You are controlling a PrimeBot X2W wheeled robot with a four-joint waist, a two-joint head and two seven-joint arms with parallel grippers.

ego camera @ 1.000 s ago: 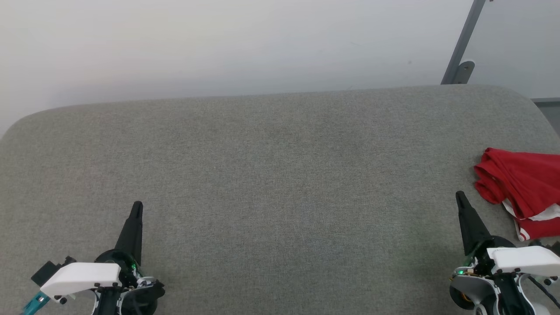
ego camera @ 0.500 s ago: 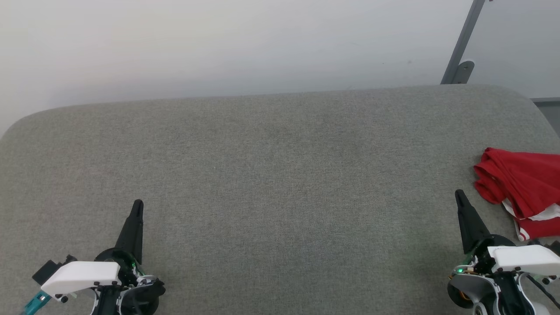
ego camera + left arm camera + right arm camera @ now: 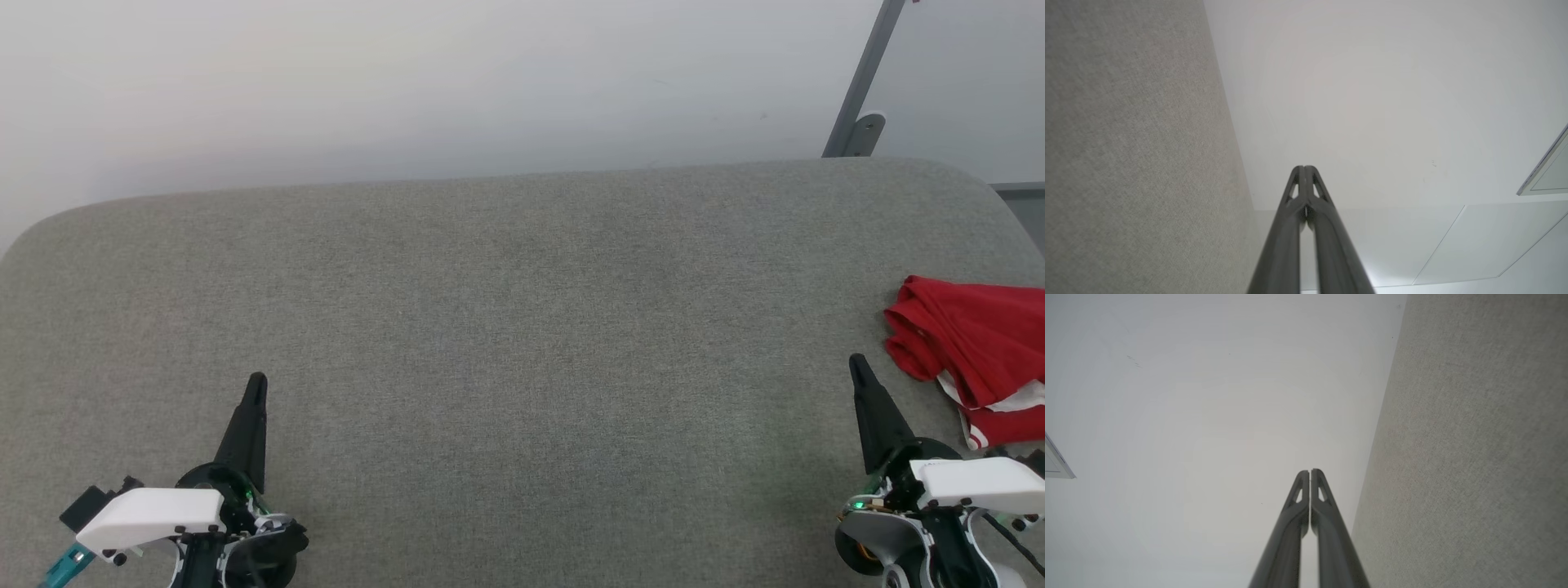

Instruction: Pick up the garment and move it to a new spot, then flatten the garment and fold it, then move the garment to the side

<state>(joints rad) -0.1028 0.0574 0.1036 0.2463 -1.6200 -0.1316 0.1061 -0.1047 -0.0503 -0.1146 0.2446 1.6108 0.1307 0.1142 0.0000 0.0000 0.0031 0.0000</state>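
Crumpled garment point(image 3: 971, 339) — beside right tool point(image 3: 856, 363).

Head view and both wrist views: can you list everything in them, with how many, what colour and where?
padded grey fabric surface: one, grey, across the foreground.
crumpled red fabric shirt with white panels: one, red and white, bunched at the surface's right edge.
plain wall: one, white, behind the surface.
slanted metal bar: one, grey, upper right, against the wall.
left claw: one, dark, lower left, shut, empty.
right claw: one, dark, lower right, shut, empty, beside the shirt, apart from it.
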